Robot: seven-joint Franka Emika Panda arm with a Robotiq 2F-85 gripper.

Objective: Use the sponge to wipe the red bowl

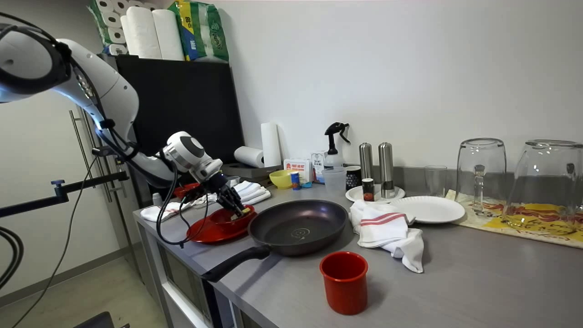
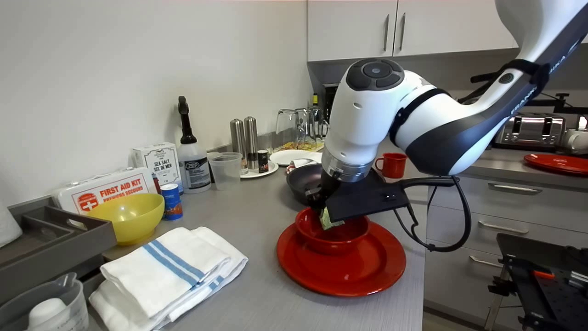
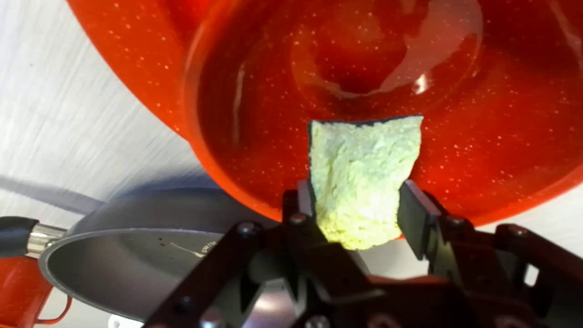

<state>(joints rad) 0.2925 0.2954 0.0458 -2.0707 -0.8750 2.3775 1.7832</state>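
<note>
The red bowl (image 2: 330,247) is glossy and stands upright on a wider red plate (image 2: 349,280) near the counter edge. Bowl (image 1: 219,218) and plate (image 1: 205,231) also show in an exterior view. My gripper (image 3: 357,205) is shut on a pale yellow-green sponge (image 3: 366,159) with a dark edge. The sponge points down inside the bowl (image 3: 496,100), by the side nearest the frying pan. It also shows inside the rim in an exterior view (image 2: 330,221). I cannot tell whether it touches the bowl wall. The gripper fingers are partly hidden in both exterior views.
A black frying pan (image 1: 296,232) stands close beside the bowl, with its handle over the counter edge. A red cup (image 1: 345,289) stands beyond the pan. Folded white towels (image 2: 170,271) and a yellow bowl (image 2: 128,216) lie on the wall side. A cable hangs from the wrist.
</note>
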